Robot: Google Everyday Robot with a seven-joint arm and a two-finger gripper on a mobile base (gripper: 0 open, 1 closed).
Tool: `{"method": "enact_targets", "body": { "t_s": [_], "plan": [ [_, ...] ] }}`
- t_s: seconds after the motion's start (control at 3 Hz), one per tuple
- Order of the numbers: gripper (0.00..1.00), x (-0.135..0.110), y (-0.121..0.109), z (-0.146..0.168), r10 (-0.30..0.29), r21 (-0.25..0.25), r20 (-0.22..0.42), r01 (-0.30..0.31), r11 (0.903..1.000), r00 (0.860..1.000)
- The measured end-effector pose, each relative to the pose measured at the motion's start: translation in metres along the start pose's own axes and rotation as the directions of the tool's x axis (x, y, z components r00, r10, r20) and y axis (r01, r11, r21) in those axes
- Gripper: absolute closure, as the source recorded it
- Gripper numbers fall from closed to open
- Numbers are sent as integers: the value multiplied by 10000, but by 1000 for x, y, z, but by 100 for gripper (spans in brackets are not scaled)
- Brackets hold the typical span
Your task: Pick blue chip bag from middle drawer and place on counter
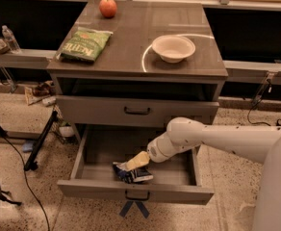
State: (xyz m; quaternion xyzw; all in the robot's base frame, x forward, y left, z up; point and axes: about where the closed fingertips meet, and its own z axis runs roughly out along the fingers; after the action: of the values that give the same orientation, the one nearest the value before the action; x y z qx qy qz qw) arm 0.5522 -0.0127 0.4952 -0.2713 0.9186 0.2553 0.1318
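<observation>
1. The gripper (136, 161) is low inside the open drawer (179, 194), down at the blue bag (132, 173). I cannot tell if it has hold of it.
2. The blue bag lies crumpled near the drawer's front.
3. The arm (217, 136) comes in from the right and slants down to get at it.
4. Up on the counter (145, 32), the bare spot between the green bag (85, 44) and the bowl (173, 48) looks like a good landing place.

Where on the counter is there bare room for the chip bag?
The counter has a bare strip between the Kettle bag and the bowl, plus the back right corner. The left side is crowded by the Kettle bag and the apple. The pincer is in the open drawer above the blue chip bag.
</observation>
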Motion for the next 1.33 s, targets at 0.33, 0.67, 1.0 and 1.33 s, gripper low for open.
{"method": "enact_targets", "body": {
  "t_s": [0.33,0.67,1.0,1.33],
  "plan": [
    [0,2,-7,27,147,44,-80,-147,9999,9999],
    [0,5,-16,46,306,150,-164,-304,9994,9994],
    [0,13,-15,64,492,8,-437,-492,9988,9978],
    [0,16,-12,71,563,-125,-624,-572,9983,9965]
  ]
}}
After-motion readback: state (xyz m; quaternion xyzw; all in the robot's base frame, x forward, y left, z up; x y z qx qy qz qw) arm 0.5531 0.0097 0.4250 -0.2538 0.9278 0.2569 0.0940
